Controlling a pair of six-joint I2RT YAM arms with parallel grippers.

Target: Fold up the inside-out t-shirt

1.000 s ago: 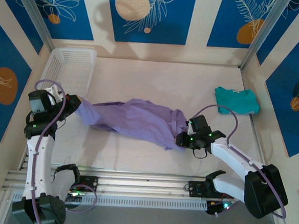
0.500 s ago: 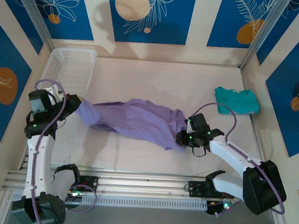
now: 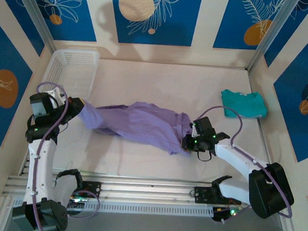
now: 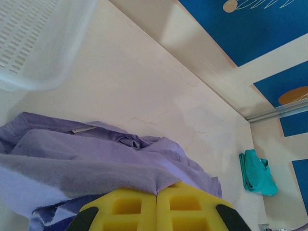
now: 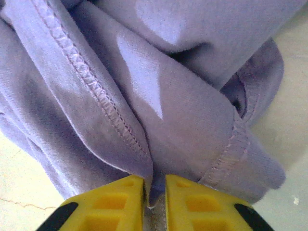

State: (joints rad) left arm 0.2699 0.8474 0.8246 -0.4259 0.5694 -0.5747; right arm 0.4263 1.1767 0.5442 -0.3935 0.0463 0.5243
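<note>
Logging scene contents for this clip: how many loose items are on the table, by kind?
Garments: 2, the lavender t-shirt and the teal garment
Baskets: 1, the white basket
Total: 3

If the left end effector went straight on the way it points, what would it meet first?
The lavender t-shirt: the left end effector is shut on its edge, and bunched fabric lies directly ahead. Beyond that, probably the table.
</note>
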